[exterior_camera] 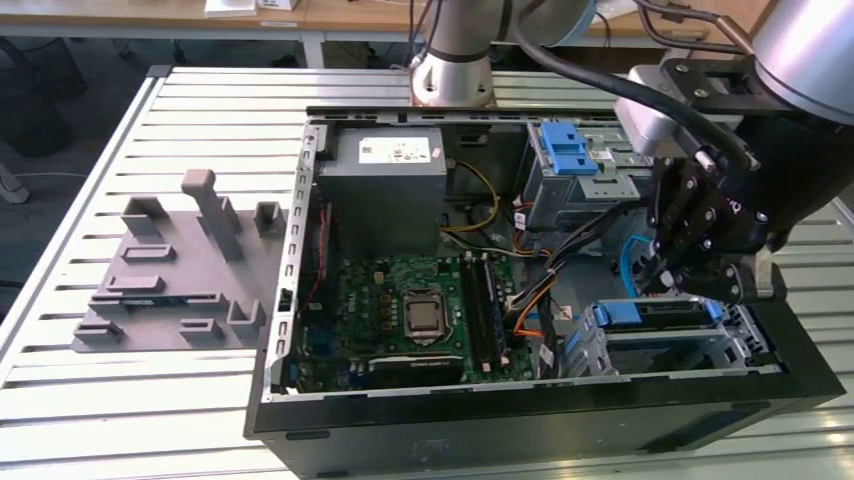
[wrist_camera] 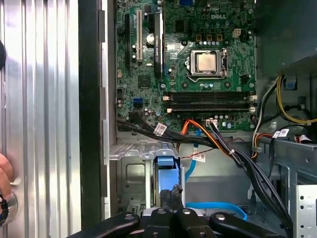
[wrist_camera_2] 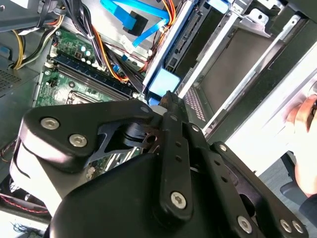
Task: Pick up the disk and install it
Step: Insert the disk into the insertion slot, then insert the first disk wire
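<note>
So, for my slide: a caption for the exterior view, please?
Black robot gripper at the flat hard drive in its blue plastic bracket, sitting in a bay of the open black computer case.

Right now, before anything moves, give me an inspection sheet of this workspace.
Surface: slatted metal table bearing an open computer case.
Job's things: disk with its blue bracket sits in a metal bay at the exterior view's right end of the case.
Clutter: grey moulded fixture on the table beside the case.
Grippers: gripper is directly over the disk, its tip at the bracket.
Cables: black, orange and blue cables run between the motherboard and the bays.
Surroundings: a person's hand is by the case's outer wall.
</note>
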